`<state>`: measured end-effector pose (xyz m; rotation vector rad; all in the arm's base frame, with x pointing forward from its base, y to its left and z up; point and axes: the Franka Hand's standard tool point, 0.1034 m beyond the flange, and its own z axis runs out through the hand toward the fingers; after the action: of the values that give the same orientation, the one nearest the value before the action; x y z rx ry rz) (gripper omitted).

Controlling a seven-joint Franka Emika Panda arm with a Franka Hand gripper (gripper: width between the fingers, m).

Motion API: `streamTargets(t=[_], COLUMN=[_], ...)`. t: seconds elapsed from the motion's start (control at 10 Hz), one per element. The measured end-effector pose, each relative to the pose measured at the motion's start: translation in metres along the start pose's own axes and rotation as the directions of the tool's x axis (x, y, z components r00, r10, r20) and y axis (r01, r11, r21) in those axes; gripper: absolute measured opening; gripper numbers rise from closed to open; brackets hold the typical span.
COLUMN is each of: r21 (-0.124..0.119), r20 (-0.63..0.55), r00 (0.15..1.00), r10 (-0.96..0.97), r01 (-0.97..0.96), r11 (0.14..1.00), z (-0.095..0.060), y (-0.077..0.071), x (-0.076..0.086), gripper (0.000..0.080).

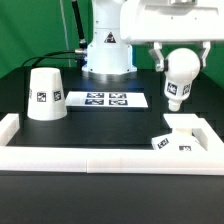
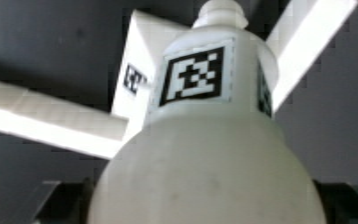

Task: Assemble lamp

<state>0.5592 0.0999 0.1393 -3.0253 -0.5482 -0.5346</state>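
Note:
My gripper [image 1: 178, 62] is shut on the white bulb [image 1: 178, 80] and holds it in the air at the exterior view's right, round head up, tagged neck pointing down. It hangs above and a little behind the flat square base [image 1: 181, 134], which lies on the table in the corner of the white frame. In the wrist view the bulb [image 2: 202, 120] fills the picture, with the base [image 2: 155, 70] behind its narrow end. The cone shade [image 1: 45, 95] stands on the table at the exterior view's left, well apart.
The marker board [image 1: 106, 99] lies mid-table in front of the white robot pedestal [image 1: 107, 45]. A white frame rail [image 1: 100, 157] runs along the front, with side arms at both ends [image 1: 10, 127].

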Motion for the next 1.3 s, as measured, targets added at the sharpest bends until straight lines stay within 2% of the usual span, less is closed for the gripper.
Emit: streamTargets(t=[0.2,0.5,0.7,1.0,1.3], r21=[0.001,0.002,-0.001,-0.002,0.000], r20=[0.006,0.006,0.006,0.002,-0.021], r00=[1.000,1.000,1.000,0.999,0.999], r10=[0.001,0.001,-0.024,-0.032,-0.050], r01=[-0.001,-0.001,0.024,0.032,0.050], r11=[1.000,1.000,1.000,0.999,0.999], z=[0.006,0.006,0.000,-0.017,-0.016], y=[-0.001,-0.001,0.003,0.008,0.017], x=[-0.006,-0.006,-0.003,0.019,0.044], gripper=[0.0579,0.0579,0.0579,0.0579,0.0579])
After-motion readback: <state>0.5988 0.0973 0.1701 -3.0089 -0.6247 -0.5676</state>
